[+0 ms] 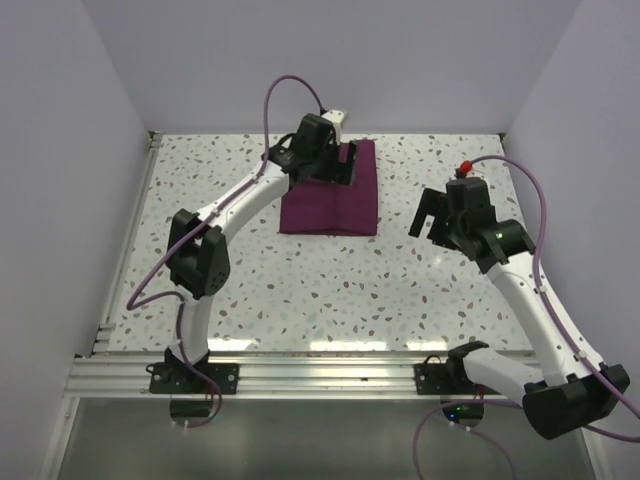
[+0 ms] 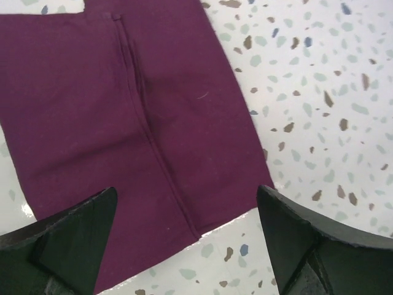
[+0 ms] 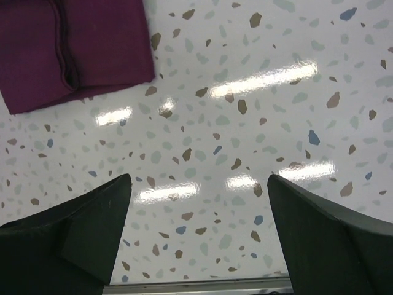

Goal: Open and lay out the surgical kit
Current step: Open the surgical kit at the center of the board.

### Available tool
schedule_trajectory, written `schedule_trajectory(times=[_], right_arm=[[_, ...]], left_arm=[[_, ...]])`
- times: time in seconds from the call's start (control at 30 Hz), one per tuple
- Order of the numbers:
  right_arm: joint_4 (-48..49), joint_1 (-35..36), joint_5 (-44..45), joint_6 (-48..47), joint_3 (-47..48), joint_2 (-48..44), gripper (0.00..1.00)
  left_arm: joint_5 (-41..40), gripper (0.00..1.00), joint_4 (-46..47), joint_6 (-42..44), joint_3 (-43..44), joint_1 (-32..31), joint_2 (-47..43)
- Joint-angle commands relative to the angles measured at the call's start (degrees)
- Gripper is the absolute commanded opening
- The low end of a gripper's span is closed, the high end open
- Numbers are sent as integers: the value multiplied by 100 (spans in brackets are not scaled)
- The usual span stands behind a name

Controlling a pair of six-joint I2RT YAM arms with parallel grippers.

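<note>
**ITEM: surgical kit, wrapped, unopened**

- Location: cloth wrap (image 1: 330,205) lies flat on the table (image 1: 250,290), centre-far, between the two arms' reach. Tray and instruments not in view; presumably inside.
- Key relation: left gripper (image 2: 186,196) hangs directly over the wrap's far end, tilted well off straight down. In the left wrist view the cloth edge passes beneath the gap betw. its fingers. Right gripper (image 3: 198,178) hovers over bare table to the wrap's right, well apart, w/ only a cloth corner at the top-left of its view. The left arm is your nearer one by far.
- Axis: a seam (image 2: 153,147) runs down the wrap's middle, near-to-far in the top view, and ends at the edge under the left jaws. Outline is close to square, so you can't call the long axis w/ confidence.
- Jaws: both pairs spread wide, nothing held.
- Material: dark purple woven fabric, matte and soft, w/ two flaps meeting at the seam and a slight ridge there. Expect it to drape and bunch if you pinch it.
- Surface: glossy white terrazzo w/ brown, blue and grey flecks. Looks slick, so the wrap may slide when you pull a flap.
</note>
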Motion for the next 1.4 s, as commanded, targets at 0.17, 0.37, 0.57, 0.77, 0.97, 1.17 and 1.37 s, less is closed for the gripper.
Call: schedule_trajectory(times=[0.17,0.37,0.57,0.77,0.97,1.17,1.37], right_arm=[[-416,9,383,303,-195,-254,96],[-688,17,489,216,16,-175,96],[-627,17,516,163,104,175,95],[-522,9,472,110,192,405,95],[-468,17,427,-22,297,686,95],[-486,17,392,-136,386,748,95],[-548,8,454,-329,412,783,95]], left_arm=[[-1268,100,103,298,-729,-208,46],[-1190,95,-354,253,-573,-260,529],[-1075,91,-36,244,-1084,-401,616],[-1013,85,-220,236,-820,-462,959],[-1399,84,-317,341,-521,-682,1117],[-1874,64,-545,332,-310,-709,1215],[-2314,47,-818,359,6,-700,1363]])
